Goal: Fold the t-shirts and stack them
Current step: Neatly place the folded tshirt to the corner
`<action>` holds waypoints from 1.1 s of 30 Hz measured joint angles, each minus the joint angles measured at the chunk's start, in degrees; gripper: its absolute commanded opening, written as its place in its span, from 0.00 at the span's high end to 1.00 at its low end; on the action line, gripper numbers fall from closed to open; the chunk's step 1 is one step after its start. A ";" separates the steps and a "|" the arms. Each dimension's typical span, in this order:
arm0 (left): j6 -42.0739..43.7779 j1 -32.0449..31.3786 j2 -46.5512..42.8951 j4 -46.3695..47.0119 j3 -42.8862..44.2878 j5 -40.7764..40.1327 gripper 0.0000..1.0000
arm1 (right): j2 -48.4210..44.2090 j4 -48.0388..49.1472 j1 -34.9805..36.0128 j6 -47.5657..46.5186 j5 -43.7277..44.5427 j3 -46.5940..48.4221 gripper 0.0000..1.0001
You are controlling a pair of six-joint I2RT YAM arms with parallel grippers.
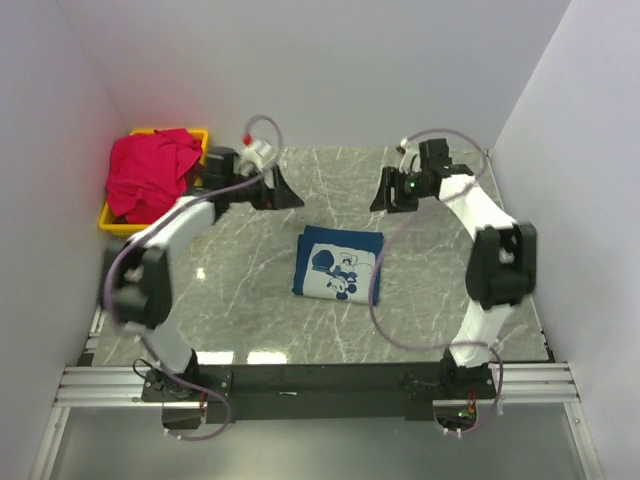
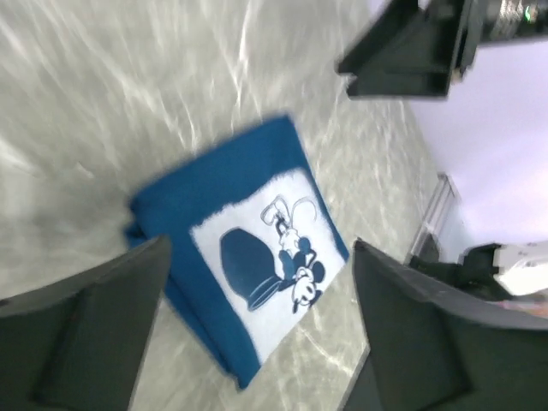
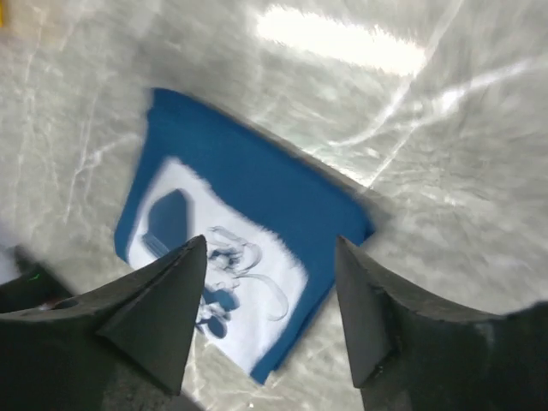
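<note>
The navy blue t-shirt [image 1: 338, 264] lies folded into a small rectangle at the middle of the table, its white cartoon print facing up. It also shows in the left wrist view [image 2: 244, 274] and the right wrist view [image 3: 235, 223]. The red-pink t-shirt [image 1: 150, 172] is bunched up in the yellow bin [image 1: 112, 222] at the back left. My left gripper [image 1: 278, 188] is open and empty, raised behind the blue shirt to its left. My right gripper [image 1: 392, 192] is open and empty, raised behind the shirt to its right.
White walls close in the table at the left, back and right. The marble-patterned tabletop [image 1: 240, 290] lies bare around the folded shirt. The arm bases sit on a black rail [image 1: 320, 380] at the near edge.
</note>
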 measured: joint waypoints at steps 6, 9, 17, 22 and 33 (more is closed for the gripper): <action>6.45 8.26 -17.81 -10.86 3.63 -6.14 0.01 | -17.70 1.99 16.68 -0.81 16.79 -2.84 0.30; 7.98 11.08 -19.28 -16.33 4.61 -10.49 0.01 | -17.20 2.54 26.25 -1.33 21.46 -6.60 0.30; 11.34 11.56 -28.28 -22.60 -5.99 -16.24 0.01 | -1.46 -1.88 32.79 -2.51 25.46 -8.57 0.27; 13.53 11.58 -31.12 -22.60 -6.05 -17.77 0.01 | 2.38 -3.37 31.91 -6.29 25.86 -8.72 0.26; 15.89 11.56 -28.46 -22.16 -7.08 -18.23 0.01 | -1.38 -7.54 3.45 -27.78 25.70 -13.70 0.28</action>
